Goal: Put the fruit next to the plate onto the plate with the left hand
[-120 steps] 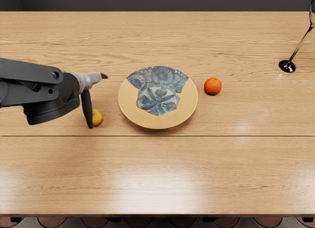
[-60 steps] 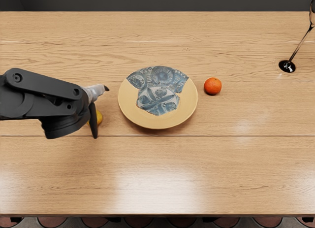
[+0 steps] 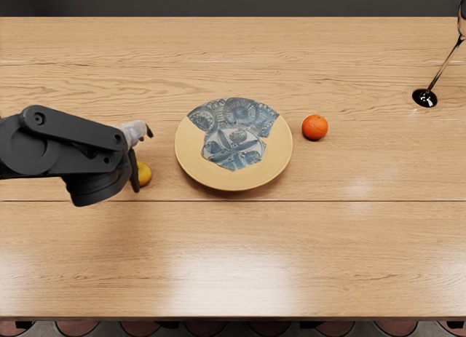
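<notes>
A small yellow fruit lies on the table just left of the plate, a tan dish with a blue patterned middle. My left hand comes in from the left and hangs right over that fruit, its dark wrist hiding the fruit's left side. One finger points up and to the right, another dark one reaches down along the fruit's left edge. The hand is open and holds nothing. An orange sits to the right of the plate. The right arm is out of view.
A wine glass stands at the far right back, its dark foot on the table and its stem slanting up out of the picture. The table's front edge runs along the bottom.
The left arm has come down and drawn slightly back to the left. The downward finger now sits closer against the yellow fruit. The fruit, plate and orange have not moved.
</notes>
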`<act>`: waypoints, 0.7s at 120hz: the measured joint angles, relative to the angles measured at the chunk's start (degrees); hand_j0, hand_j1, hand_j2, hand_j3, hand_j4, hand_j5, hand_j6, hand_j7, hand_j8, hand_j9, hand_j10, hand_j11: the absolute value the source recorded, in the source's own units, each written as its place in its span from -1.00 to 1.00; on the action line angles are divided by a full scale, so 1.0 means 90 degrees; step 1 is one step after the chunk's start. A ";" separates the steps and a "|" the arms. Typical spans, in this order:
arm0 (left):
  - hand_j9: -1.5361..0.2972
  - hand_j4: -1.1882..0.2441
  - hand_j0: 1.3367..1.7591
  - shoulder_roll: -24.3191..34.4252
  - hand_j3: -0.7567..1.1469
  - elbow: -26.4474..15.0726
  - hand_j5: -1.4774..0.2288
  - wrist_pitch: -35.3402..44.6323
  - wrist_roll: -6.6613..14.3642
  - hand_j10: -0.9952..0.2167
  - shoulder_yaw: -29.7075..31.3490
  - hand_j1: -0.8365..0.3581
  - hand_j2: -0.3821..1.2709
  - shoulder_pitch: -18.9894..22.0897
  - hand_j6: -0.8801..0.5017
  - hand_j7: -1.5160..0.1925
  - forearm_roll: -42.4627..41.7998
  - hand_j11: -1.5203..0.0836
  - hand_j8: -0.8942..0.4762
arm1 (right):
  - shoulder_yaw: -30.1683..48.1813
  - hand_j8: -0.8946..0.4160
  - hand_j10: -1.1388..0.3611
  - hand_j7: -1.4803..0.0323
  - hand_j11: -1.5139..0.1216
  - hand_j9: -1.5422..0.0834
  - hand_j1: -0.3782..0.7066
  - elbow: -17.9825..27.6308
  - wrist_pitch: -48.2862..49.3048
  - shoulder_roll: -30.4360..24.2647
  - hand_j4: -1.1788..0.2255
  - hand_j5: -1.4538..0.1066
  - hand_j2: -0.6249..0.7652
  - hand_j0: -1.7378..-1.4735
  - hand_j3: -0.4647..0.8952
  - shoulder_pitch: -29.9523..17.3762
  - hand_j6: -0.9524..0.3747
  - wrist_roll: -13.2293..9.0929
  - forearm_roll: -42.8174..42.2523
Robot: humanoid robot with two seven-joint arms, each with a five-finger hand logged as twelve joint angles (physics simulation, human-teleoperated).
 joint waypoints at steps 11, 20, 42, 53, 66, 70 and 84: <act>0.32 0.31 0.52 -0.0046 -0.20 0.0000 0.35 0.0159 0.0000 0.22 0.0006 0.48 -0.48 0.0072 -0.09 0.39 0.0013 0.49 -0.06 | 0.0000 0.36 0.52 0.96 0.85 0.90 -0.95 0.0002 0.0000 0.0000 0.68 0.86 -0.10 -0.40 -0.32 0.0000 0.43 0.0000 0.0000; 0.30 0.29 0.52 -0.0040 -0.20 -0.0001 0.33 0.0294 0.0000 0.21 0.0006 0.46 -0.47 0.0125 -0.11 0.37 0.0022 0.47 -0.08 | 0.0000 0.36 0.52 0.96 0.85 0.90 -0.95 0.0001 0.0000 0.0000 0.68 0.86 -0.10 -0.40 -0.32 0.0000 0.43 0.0000 0.0000; 0.28 0.27 0.52 -0.0130 -0.20 0.0005 0.31 0.0425 0.0000 0.18 0.0023 0.43 -0.47 0.0268 -0.13 0.35 0.0038 0.44 -0.10 | 0.0000 0.36 0.52 0.96 0.85 0.90 -0.95 0.0003 0.0000 0.0000 0.68 0.86 -0.10 -0.40 -0.32 0.0000 0.43 0.0000 0.0000; 0.27 0.26 0.52 -0.0164 -0.20 0.0007 0.30 0.0442 0.0000 0.17 0.0061 0.42 -0.47 0.0286 -0.14 0.34 0.0079 0.44 -0.11 | 0.0000 0.36 0.52 0.96 0.85 0.90 -0.95 0.0002 0.0000 0.0000 0.68 0.86 -0.10 -0.40 -0.32 0.0000 0.43 0.0000 0.0000; 0.27 0.26 0.52 -0.0231 -0.20 0.0028 0.30 0.0450 0.0000 0.17 0.0087 0.41 -0.47 0.0396 -0.14 0.34 0.0113 0.43 -0.11 | 0.0000 0.36 0.52 0.96 0.85 0.90 -0.95 0.0001 0.0000 0.0000 0.68 0.86 -0.10 -0.40 -0.32 0.0000 0.43 0.0000 0.0000; 0.27 0.26 0.52 -0.0248 -0.20 0.0040 0.30 0.0451 0.0000 0.17 0.0093 0.41 -0.47 0.0407 -0.14 0.34 0.0119 0.43 -0.11 | 0.0000 0.36 0.52 0.96 0.85 0.90 -0.95 0.0000 0.0000 0.0000 0.68 0.86 -0.10 -0.40 -0.32 0.0000 0.43 0.0000 0.0000; 0.27 0.26 0.52 -0.0300 -0.20 0.0105 0.29 0.0453 0.0000 0.17 0.0134 0.41 -0.47 0.0492 -0.14 0.34 0.0175 0.43 -0.12 | 0.0000 0.36 0.52 0.96 0.85 0.90 -0.95 0.0000 0.0000 0.0000 0.68 0.86 -0.10 -0.40 -0.32 0.0000 0.43 0.0000 0.0000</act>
